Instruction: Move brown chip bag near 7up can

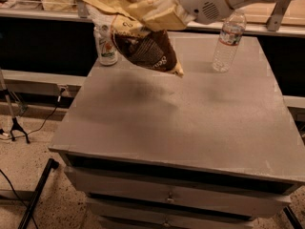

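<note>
Fingers [167, 14] of the gripper [157, 18], pale and wedge-shaped, are closed on the crumpled upper fold of the brown chip bag [147, 51], which hangs from them in the air at the top of the view.

Below the fingers spreads the table [190, 123], a flat, matte grey cabinet top with square edges and drawers in its front. The bag comes next in size: crinkly film, cream-yellow where it is bunched beside the fingers, dark brown with white lettering where it sags below and to their left, ending in a pointed corner that is clear of the tabletop. Right of the fingers and lower stands a clear, ribbed plastic water bottle [228, 42]. Left of them and lower stands the 7up can [106, 46], a small whitish cylinder with green and red marks, which the bag partly overlaps in this view.

By my reading the lift and carry are largely done; lowering the bag beside the can and letting go remain.
</note>
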Available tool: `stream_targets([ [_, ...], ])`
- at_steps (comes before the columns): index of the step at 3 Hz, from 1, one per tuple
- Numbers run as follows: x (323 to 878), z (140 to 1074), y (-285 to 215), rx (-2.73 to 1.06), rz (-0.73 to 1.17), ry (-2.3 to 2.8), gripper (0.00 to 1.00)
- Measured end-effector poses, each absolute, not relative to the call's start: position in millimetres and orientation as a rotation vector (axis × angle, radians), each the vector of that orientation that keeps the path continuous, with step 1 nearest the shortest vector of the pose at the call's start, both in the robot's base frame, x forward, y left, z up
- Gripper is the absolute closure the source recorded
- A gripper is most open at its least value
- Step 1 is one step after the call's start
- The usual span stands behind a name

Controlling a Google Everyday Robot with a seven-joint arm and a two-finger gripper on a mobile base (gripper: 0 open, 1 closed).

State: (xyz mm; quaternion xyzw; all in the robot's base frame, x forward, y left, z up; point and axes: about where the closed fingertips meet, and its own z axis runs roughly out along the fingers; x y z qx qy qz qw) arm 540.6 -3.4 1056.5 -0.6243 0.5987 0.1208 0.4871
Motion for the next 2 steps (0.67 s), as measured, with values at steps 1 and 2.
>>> stream_targets([
  [1,558.8,1060.0,-7.0,-1.513,0.282,1.383,1.0],
  [2,584.5,1057.5,-8.5,-1.529,0.26,1.284,1.0],
])
